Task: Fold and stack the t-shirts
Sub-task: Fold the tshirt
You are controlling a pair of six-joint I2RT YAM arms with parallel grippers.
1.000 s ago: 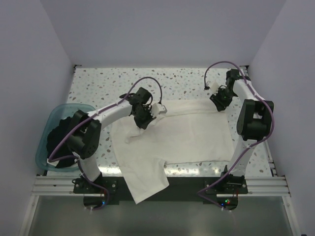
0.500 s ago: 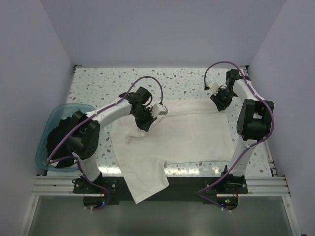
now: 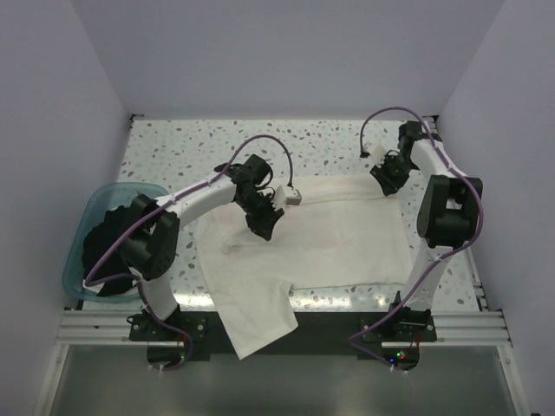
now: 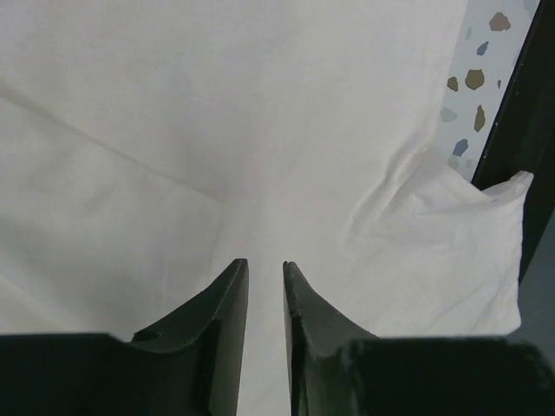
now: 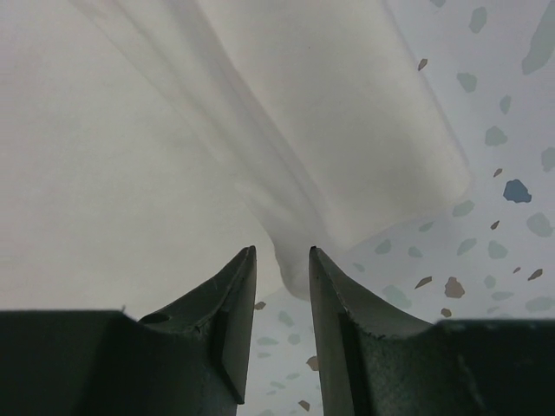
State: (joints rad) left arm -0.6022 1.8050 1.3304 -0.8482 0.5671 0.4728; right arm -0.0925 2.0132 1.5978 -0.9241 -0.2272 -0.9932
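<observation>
At 9 o'clock on the desk (image 3: 173,147), a black t-shirt (image 3: 108,236) fills the teal tub (image 3: 76,260). The white t-shirt (image 3: 329,234) lies spread mid-desk. The left fingers (image 3: 264,222) hover over it at its 10 o'clock, and the right fingers (image 3: 386,179) clamp its 1 o'clock corner.

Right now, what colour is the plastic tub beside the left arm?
The tub is translucent teal; the top external view shows it best.

Pale table (image 3: 173,147) flecked blue-brown — white t-shirt (image 3: 329,234) — teal tub (image 3: 76,260), black shirt (image 3: 98,238).
</observation>
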